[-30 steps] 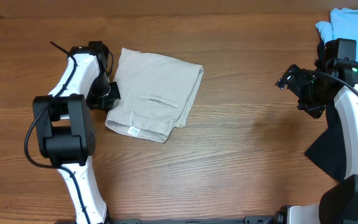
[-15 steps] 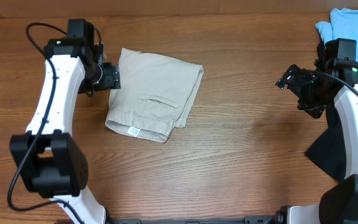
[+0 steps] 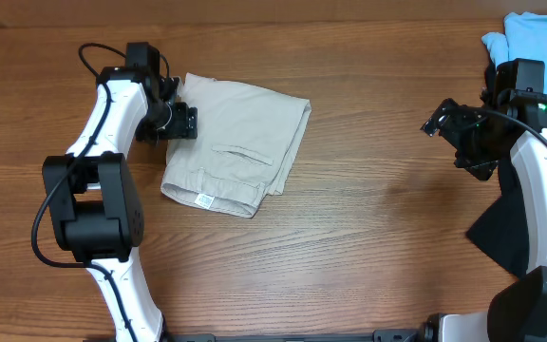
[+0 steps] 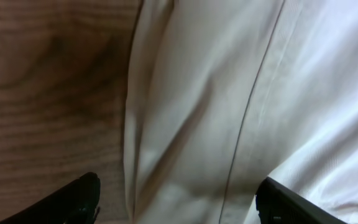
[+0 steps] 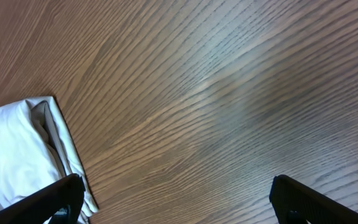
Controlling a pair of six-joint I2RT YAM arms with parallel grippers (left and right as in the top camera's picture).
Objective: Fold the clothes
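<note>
The clothes, a pair of beige shorts, lie folded into a compact rectangle on the wooden table, back pocket slit and small white label facing up. My left gripper hovers at the shorts' left edge, open. In the left wrist view the beige fabric fills most of the frame, and the left gripper stands with jaws wide apart over the cloth's edge, holding nothing. My right gripper hangs open above bare wood far to the right. In its wrist view the right gripper is empty, with a folded corner of the shorts at lower left.
A light blue garment lies at the back right corner. A dark garment lies by the right arm's base. Bare wood stretches between the shorts and the right arm.
My left gripper has gone from shut to open and shifted up along the shorts' left edge, then slightly right. The shorts and the right arm have not moved.
</note>
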